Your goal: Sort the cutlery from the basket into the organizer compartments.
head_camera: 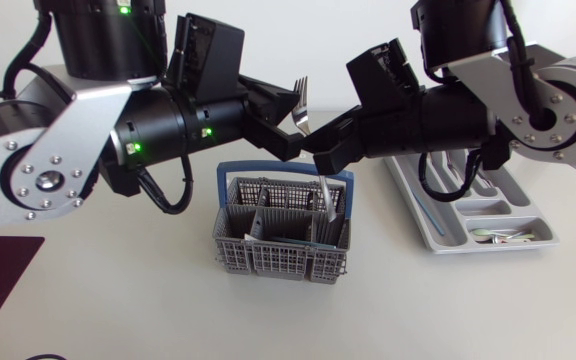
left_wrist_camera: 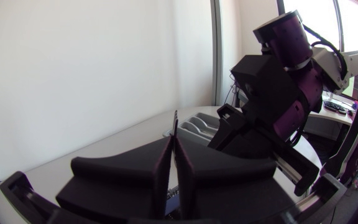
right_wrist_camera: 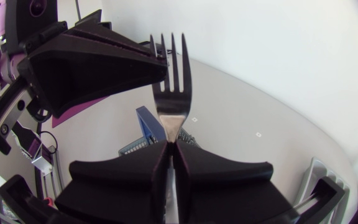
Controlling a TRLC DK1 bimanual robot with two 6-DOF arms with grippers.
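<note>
1 fork (right_wrist_camera: pixel 170 93) is pinched by the right gripper (right_wrist_camera: pixel 171 149), the left gripper (left_wrist_camera: pixel 174 144) I cannot tell; a crossed tug could drop it.

Table (head_camera: pixel 118 290): white, plain top, as I see it from the head view.
1. Basket (head_camera: pixel 278 262): grey mesh with a blue handle, standing near the middle.
2. Organizer (head_camera: pixel 426 225): grey tray, lying to the right of the basket, apart from it.
</note>
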